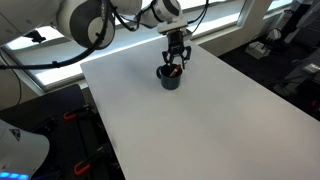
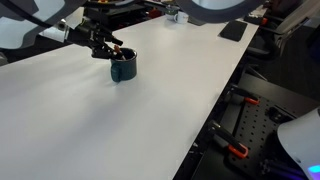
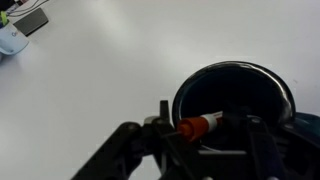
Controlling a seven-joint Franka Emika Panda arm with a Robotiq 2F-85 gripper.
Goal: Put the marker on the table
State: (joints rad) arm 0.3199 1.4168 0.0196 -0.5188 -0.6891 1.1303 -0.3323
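The marker (image 3: 195, 126), a thin stick with a reddish-orange end, lies between my gripper's (image 3: 200, 128) fingers, and the fingers are closing on it. It leans inside the dark round mug (image 3: 245, 85). In both exterior views the gripper's fingers are at the top of the mug (image 1: 170, 79) (image 2: 122, 69), with the marker's orange end (image 1: 175, 70) (image 2: 118, 51) at the rim. The mug stands on the white table (image 1: 200, 125) (image 2: 120, 125) (image 3: 100, 70), near its far end.
A flat black object (image 2: 232, 30) lies near the table's far corner. Small items (image 3: 25, 22) sit at the table's edge in the wrist view. Dark equipment and cables (image 2: 250, 130) stand beside the table.
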